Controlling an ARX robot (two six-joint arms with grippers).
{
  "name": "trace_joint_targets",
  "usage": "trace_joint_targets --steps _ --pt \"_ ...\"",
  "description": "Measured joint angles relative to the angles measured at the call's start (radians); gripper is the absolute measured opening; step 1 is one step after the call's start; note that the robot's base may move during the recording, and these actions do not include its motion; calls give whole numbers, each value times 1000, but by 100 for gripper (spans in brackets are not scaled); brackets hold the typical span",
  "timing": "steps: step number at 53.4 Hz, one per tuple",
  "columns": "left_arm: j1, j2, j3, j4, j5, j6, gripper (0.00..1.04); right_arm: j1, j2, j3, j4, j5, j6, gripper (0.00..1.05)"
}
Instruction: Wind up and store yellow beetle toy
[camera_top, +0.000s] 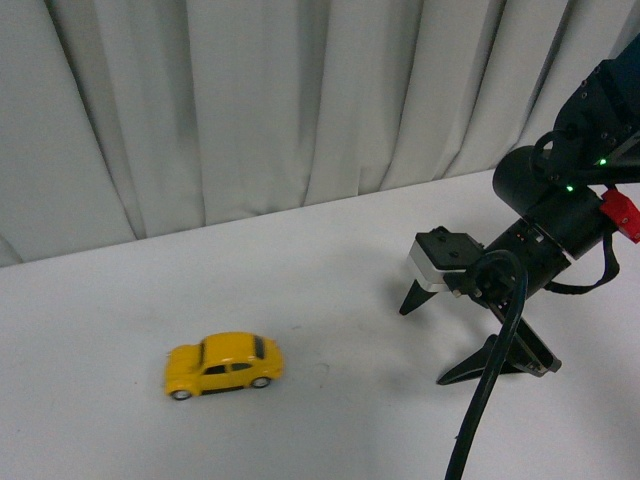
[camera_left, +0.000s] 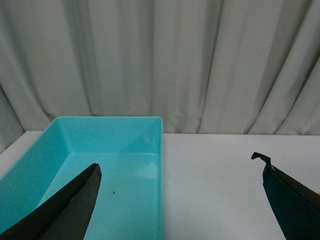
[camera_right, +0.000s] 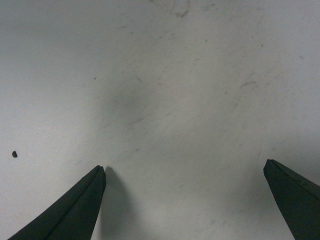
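The yellow beetle toy (camera_top: 224, 366) stands on its four wheels on the white counter (camera_top: 330, 260), side-on to the front view, in the near left part of the surface. Nothing touches it. Well apart from it, to the right, the right gripper (camera_top: 421, 347) hangs low over the counter. It is spread wide and holds nothing, with its two black fingers pointing down and towards the toy's side. A thick black cable (camera_top: 490, 400) loops down in front of that arm, and a red connector (camera_top: 620, 215) sits on the arm's far side. In the right wrist view, the right gripper (camera_right: 184, 166) has only bare, lightly scuffed counter between its fingertips, with a small dark speck (camera_right: 14, 154) off to one side. The left gripper (camera_left: 176, 162) appears only in the left wrist view. It too is wide open and holds nothing. Past its fingertips lies a light blue bin (camera_left: 161, 145), with one fingertip (camera_left: 85, 192) in front of its interior and the other over bare counter beside it. Only a tiny dark spot (camera_left: 114, 191) shows on the bin's visible floor. A pale pleated curtain (camera_top: 300, 100) hangs along the counter's far edge.
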Motion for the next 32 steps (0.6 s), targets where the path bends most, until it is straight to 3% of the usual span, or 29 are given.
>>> trace_joint_targets --steps 32 --pt "0 0 0 0 0 0 98 0 -1 -1 31 -8 2 98"
